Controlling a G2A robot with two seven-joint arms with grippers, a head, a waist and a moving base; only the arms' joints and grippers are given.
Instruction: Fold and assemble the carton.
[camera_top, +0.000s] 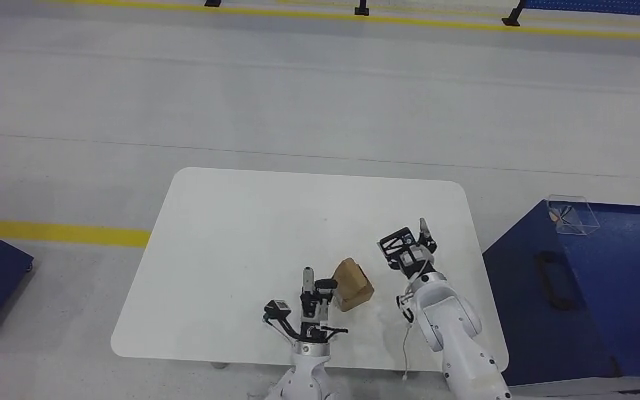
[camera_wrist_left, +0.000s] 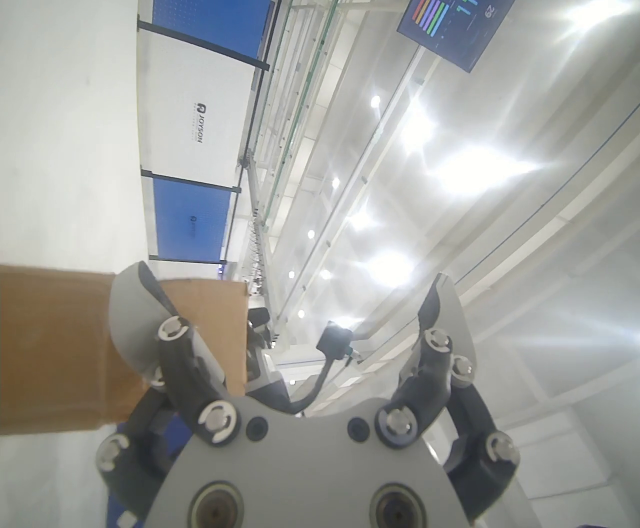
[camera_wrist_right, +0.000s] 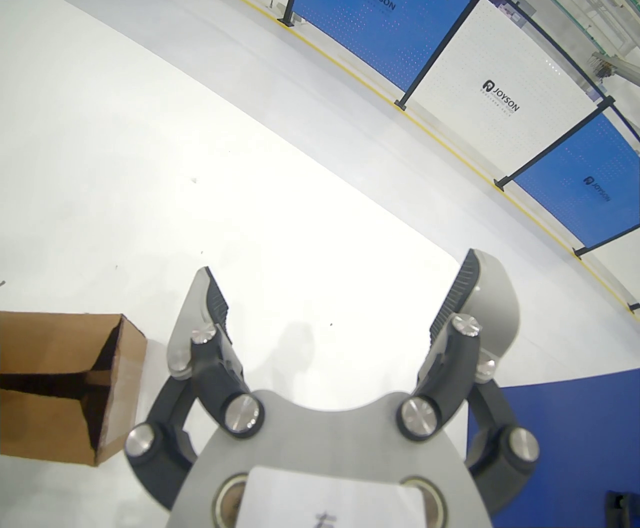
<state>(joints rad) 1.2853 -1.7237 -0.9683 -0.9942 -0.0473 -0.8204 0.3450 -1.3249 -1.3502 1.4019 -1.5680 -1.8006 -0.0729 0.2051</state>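
1. Carton: I see it on the table, near the robot's edge, between both arms.
2. Left gripper: released, one finger beside the carton wall; contact unclear.
3. Right gripper: released, empty, near the carton.
4. Progress: I judge the body erected, but one end gapes, its flaps not yet closed.

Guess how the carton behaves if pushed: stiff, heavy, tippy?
Probably light: the carton is thin cardboard, hollow, with one end open. It likely slides easily on the smooth white table. Its walls may buckle under a squeeze, since that end is not closed.
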